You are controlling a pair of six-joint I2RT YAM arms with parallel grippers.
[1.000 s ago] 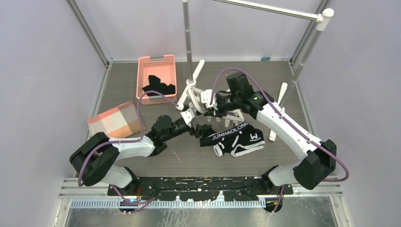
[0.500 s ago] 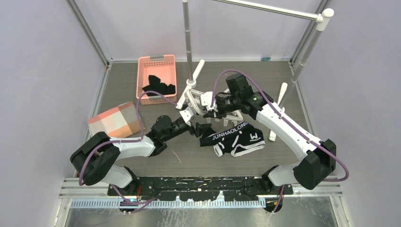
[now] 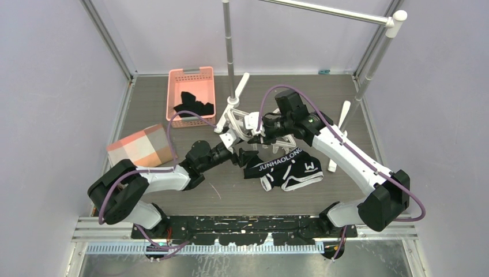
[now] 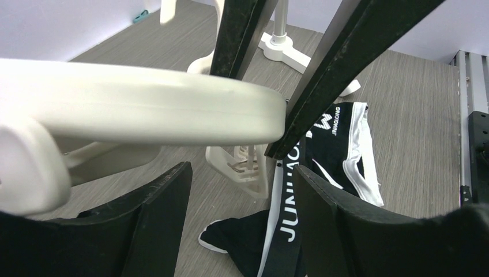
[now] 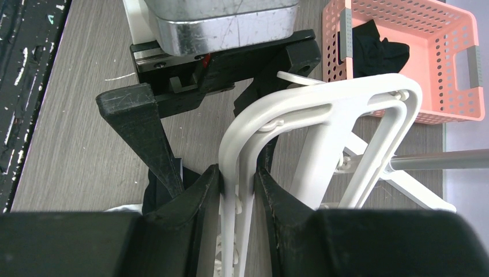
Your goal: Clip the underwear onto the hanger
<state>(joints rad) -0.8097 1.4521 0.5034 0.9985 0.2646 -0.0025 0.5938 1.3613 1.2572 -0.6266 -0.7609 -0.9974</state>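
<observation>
So nearest the arm bases, the left gripper (image 3: 241,156) is well above the table with its jaws standing apart and nothing in them. It's above the waistband end of the underwear (image 3: 288,168), the one pair of black JUNHAOLONG briefs lying flat on the table, not picked up and not clipped. Just behind that, the right gripper (image 5: 237,174) is clamped narrow on two white bars of the hanger (image 5: 323,104), holding the frame tilted above the briefs. The left wrist view shows one of its clips (image 4: 245,167) dangling near the waistband. My read is we're at the step of grabbing a clip on the hanger. Next the left needs to close on the clip while the right keeps the frame steady. Further back there's one pink basket (image 3: 191,71) with a heap of plain black garments (can't count them), one checked box (image 3: 141,147) off to the left, and one metal rail stand (image 3: 229,46) at the back.
</observation>
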